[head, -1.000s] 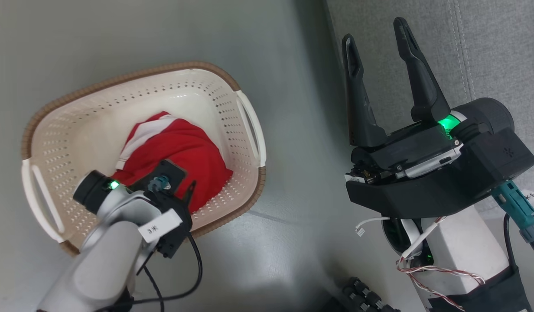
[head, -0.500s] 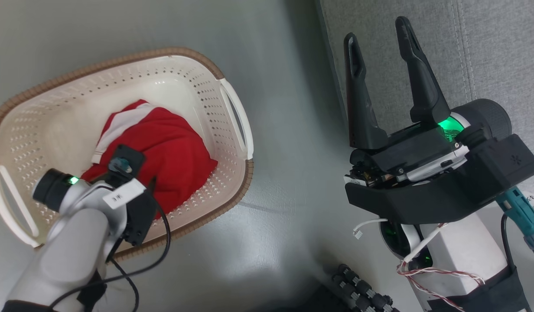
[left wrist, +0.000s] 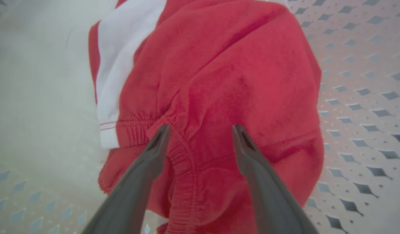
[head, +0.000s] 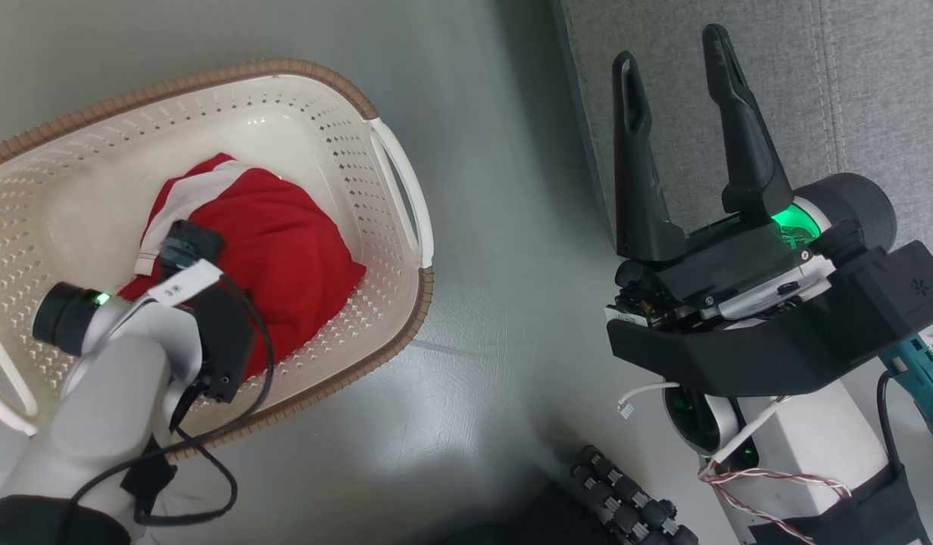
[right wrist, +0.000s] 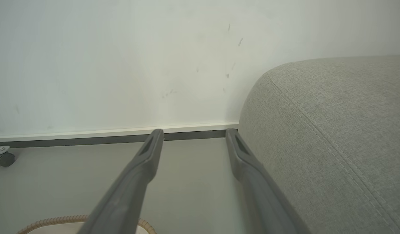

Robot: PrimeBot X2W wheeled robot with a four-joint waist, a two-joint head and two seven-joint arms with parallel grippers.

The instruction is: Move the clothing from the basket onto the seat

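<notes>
Left wrist view: left gripper (left wrist: 201, 127) fingers (left wrist: 148, 162) wide, straddling clothing (left wrist: 219, 81) bunch in basket (left wrist: 365, 97). Risk: shallow pinch, fabric slips on lift. Right gripper (head: 671, 44) fingers (head: 743, 144) wide, empty.

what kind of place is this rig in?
Probably a home-style room or mock-up: grey woven upholstered seat, cream perforated laundry basket holding red garments, plain white wall with skirting board.

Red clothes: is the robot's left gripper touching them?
Cannot tell. In the left wrist view the left gripper, open, overlaps the red clothing; neither contact nor gap shows.
</notes>
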